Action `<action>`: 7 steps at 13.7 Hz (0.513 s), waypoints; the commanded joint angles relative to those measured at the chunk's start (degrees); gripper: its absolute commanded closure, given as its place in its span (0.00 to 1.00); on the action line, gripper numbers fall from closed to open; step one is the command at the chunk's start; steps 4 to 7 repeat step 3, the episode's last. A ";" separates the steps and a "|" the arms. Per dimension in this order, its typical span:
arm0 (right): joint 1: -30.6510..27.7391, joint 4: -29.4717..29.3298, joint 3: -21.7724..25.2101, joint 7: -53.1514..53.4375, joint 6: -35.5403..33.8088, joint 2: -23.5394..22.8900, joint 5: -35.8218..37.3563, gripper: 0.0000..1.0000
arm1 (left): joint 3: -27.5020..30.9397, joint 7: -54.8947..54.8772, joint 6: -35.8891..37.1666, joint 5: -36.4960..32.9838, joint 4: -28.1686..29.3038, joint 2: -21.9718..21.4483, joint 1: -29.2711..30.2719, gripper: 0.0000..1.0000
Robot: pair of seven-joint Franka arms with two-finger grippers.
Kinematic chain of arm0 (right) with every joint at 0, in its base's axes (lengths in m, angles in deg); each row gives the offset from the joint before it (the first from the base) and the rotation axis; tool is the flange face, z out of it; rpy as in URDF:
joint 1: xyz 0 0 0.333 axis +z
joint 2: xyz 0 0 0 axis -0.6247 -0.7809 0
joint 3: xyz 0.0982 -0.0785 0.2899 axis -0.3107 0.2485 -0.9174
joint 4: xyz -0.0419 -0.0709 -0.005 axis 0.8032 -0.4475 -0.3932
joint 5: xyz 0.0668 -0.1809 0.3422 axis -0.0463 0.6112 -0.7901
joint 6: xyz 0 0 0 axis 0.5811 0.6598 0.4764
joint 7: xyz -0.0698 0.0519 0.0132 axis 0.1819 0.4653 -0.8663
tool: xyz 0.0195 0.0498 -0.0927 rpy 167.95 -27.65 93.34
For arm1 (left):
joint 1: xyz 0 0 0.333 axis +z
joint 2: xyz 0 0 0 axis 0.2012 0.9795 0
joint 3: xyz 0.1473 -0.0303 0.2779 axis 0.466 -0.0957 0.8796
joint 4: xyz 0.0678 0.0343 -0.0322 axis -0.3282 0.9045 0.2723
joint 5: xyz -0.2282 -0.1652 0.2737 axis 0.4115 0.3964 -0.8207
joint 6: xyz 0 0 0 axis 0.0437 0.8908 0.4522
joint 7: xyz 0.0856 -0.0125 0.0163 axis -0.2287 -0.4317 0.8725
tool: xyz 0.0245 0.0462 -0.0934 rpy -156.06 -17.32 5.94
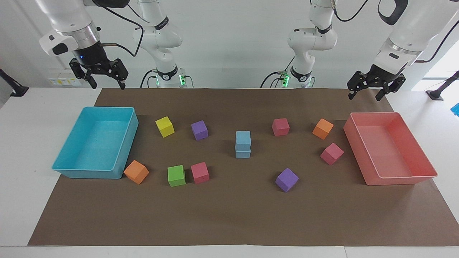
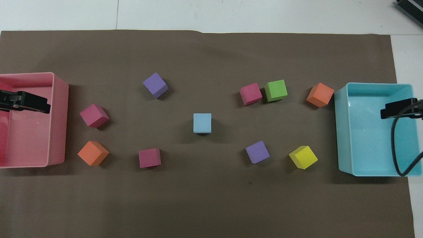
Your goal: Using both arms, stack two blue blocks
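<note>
The two blue blocks (image 1: 243, 144) already stand one on the other at the middle of the brown paper mat (image 1: 229, 215), the upper cube sitting square on the lower so that the overhead view shows only a single light-blue top face; by that reading the stacking is done and the step in hand is the retreat to rest. The right gripper (image 1: 104, 85) hangs high in the air at the cyan tray's (image 1: 127, 143) end of the table, its black fingers spread and holding nothing; the left gripper (image 1: 365, 95) hangs over the table's edge beside the pink tray (image 1: 373, 168), likewise spread and empty. Nothing more seems called for than keeping both arms well apart from the stack, since a light foam tower would topple at a nudge. The cubes look matte and slightly soft-edged, like cut foam: a yellow cube (image 1: 165, 126), two purple cubes (image 1: 199, 130), three pink cubes (image 1: 280, 127), two orange cubes (image 1: 322, 128) and a green cube (image 1: 176, 175) lie scattered round the stack, none touching it. Both trays are smooth, thin-walled plastic with rounded corners, and both are empty. The mat is flat, dull paper
</note>
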 commanded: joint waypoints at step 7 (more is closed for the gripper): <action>-0.01 1.54 -0.34 1.14 -0.04 1.39 1.23 0.00 | -0.42 -0.62 0.14 0.19 1.63 -1.47 0.70 0.00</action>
